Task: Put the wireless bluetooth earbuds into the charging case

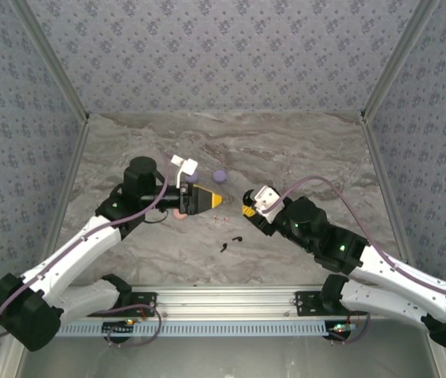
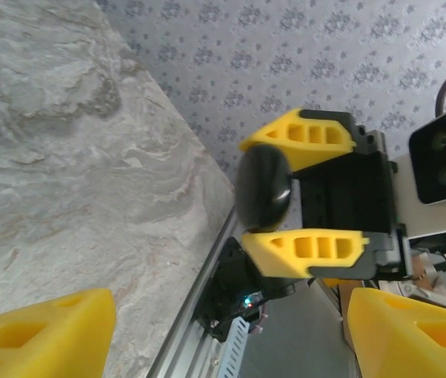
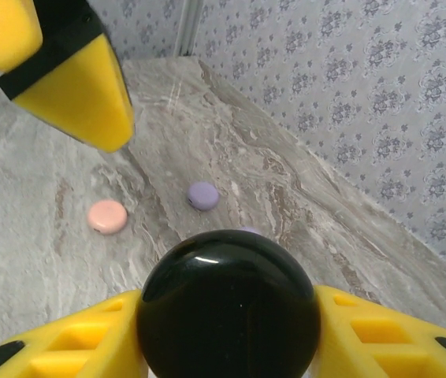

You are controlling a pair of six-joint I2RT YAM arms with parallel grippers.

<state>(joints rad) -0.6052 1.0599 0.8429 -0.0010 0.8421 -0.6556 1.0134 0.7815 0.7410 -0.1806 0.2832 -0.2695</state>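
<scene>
Right fingers (image 3: 373,331) pinch the black charging case (image 3: 227,311); left fingers (image 2: 42,335) spread, black earbuds (image 1: 224,247) at their six o'clock.

The black round case (image 3: 228,311) looks glossy and smooth. The table (image 1: 286,157) has a matt, marble-like surface. The yellow fingers (image 2: 306,252) seem matt plastic.

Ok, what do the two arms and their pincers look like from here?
The left arm and right arm have white links with black joints, each trailing a lilac cable. The left pincer and right pincer carry yellow wedge-shaped fingers with cut-out windows on black mounts, beside a white camera box.
</scene>
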